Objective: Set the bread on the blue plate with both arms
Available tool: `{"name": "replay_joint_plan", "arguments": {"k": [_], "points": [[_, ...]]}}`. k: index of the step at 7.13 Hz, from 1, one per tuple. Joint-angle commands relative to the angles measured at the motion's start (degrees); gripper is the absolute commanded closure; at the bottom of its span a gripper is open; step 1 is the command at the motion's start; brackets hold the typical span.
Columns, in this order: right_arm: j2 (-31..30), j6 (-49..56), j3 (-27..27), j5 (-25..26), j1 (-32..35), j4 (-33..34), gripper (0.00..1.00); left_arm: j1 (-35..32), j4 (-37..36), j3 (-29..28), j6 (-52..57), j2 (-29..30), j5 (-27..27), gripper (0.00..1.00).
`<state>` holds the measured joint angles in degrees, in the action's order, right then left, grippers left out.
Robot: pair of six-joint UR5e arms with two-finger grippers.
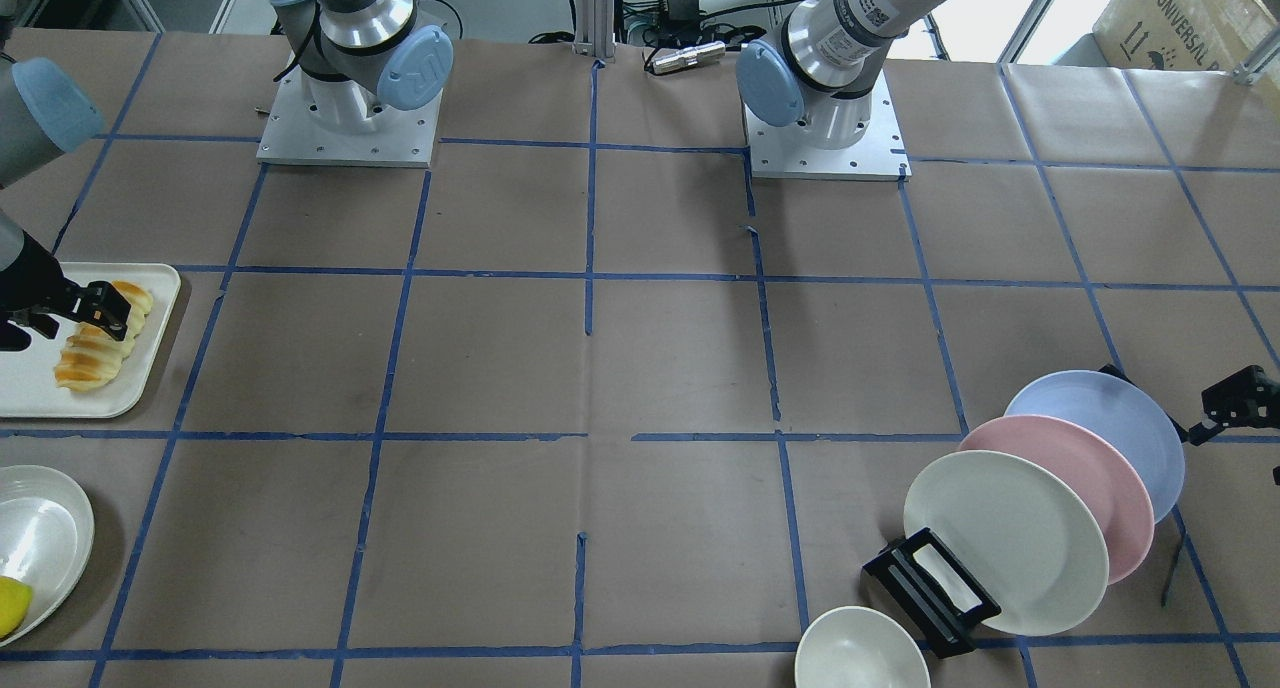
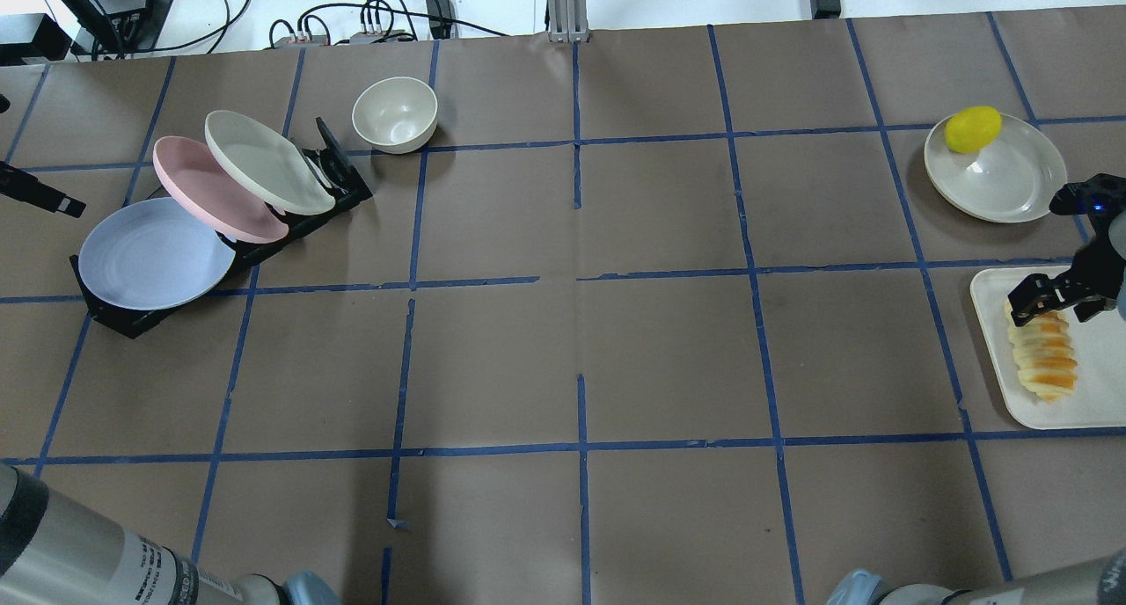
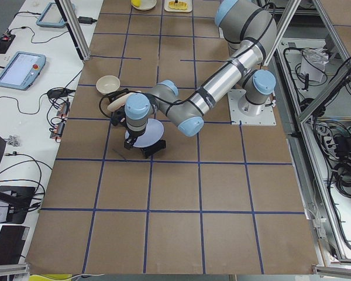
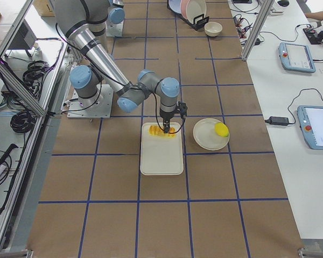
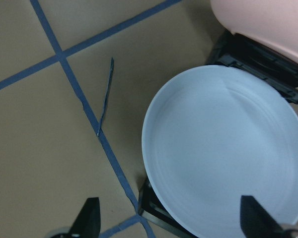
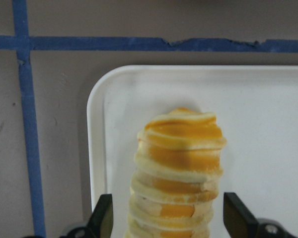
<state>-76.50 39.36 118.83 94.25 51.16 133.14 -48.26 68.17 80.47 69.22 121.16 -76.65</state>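
The bread lies on a white tray at the table's right end. My right gripper is open and low over the loaf's far end. In the right wrist view its fingers stand either side of the bread, not closed on it. The blue plate leans in a black rack at the left end. My left gripper is open beside it. In the left wrist view its fingers are spread wide in front of the blue plate.
A pink plate and a cream plate lean in the same rack. A cream bowl stands beside it. A cream plate with a yellow lemon-like piece sits behind the tray.
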Motion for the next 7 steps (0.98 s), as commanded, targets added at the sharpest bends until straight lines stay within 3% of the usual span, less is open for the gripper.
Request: {"name": "replay_joint_plan", "arguments": {"k": [1, 2, 3, 4, 7], "points": [[3.5, 0.0, 0.0, -0.9, -0.1, 4.2, 0.19, -0.7, -0.4, -3.0, 0.2, 5.8, 0.6, 0.00], [5.1, 0.0, -0.2, -2.1, -0.1, 5.0, 0.25, -1.7, -0.2, -4.3, 0.2, 6.7, 0.8, 0.00], [5.0, 1.1, -0.3, -2.2, 0.0, 5.0, 0.92, -2.7, -0.1, -4.2, 0.1, 7.0, 1.6, 0.05], [4.8, 3.1, -0.3, -2.3, 0.0, 5.1, 0.98, -2.8, -0.1, -4.4, 0.1, 7.7, 1.6, 0.06], [1.8, 3.9, -0.3, -2.1, 0.4, 2.8, 1.00, -2.5, -0.1, -3.7, -0.1, 7.9, 1.5, 0.07]]}}
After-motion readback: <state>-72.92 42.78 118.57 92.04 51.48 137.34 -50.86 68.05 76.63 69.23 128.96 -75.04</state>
